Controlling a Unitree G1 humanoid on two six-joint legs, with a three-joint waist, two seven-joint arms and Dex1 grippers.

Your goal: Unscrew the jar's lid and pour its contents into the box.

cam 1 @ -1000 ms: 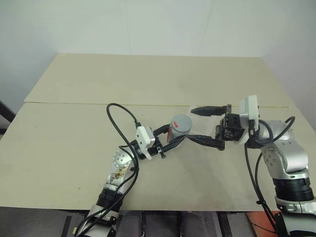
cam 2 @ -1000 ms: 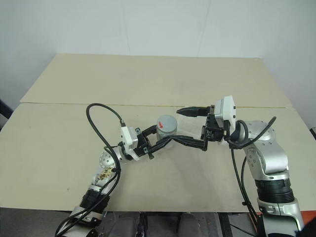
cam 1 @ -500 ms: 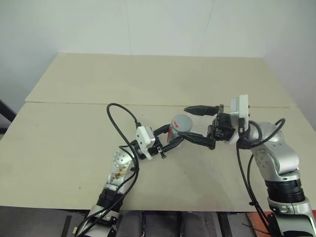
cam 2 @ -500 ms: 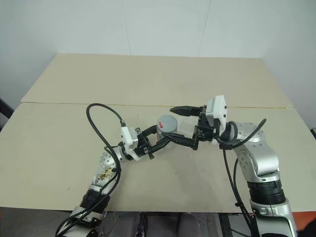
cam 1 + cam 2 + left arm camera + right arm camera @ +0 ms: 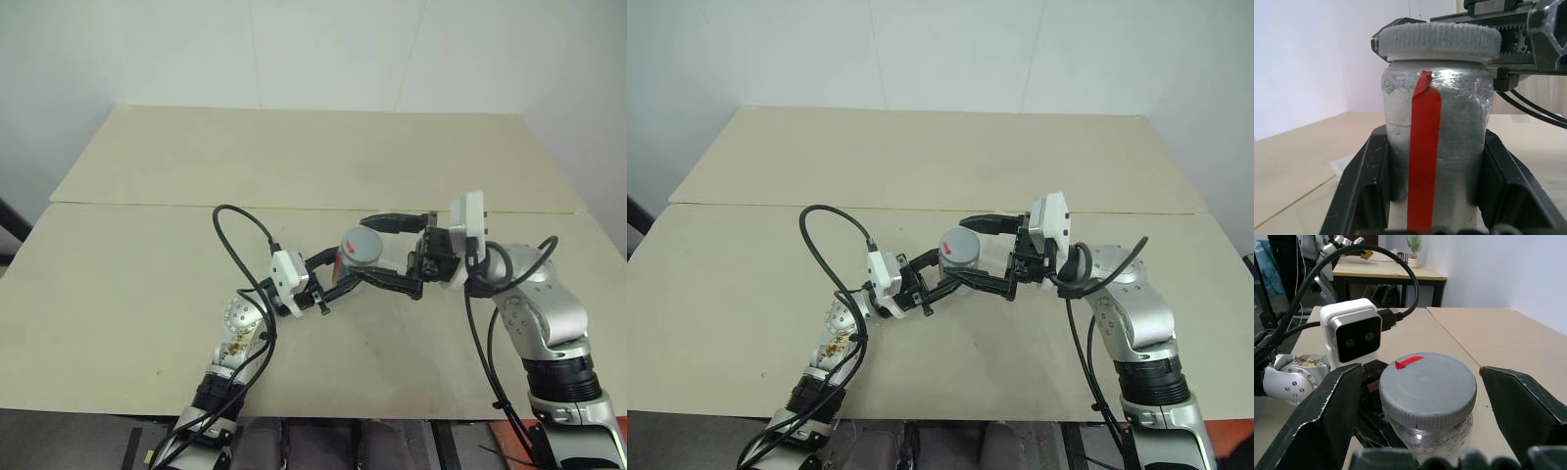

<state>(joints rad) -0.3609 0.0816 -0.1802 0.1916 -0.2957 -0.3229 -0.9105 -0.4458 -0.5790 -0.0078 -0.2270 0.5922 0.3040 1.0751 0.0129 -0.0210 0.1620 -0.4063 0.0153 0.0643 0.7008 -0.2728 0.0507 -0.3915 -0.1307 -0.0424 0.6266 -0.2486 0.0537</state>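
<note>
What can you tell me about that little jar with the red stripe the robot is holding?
The jar is a small upright cylinder with a cloudy, whitish-clear wall that looks like plastic or glass. A red strip of tape runs up its side and ends just below the lid. Its round grey lid, ribbed at the edge, is on. The left hand is shut on the body, one black finger on each side, holding it above the table. The right hand is open, a finger either side of the lid, apart from it.
</note>
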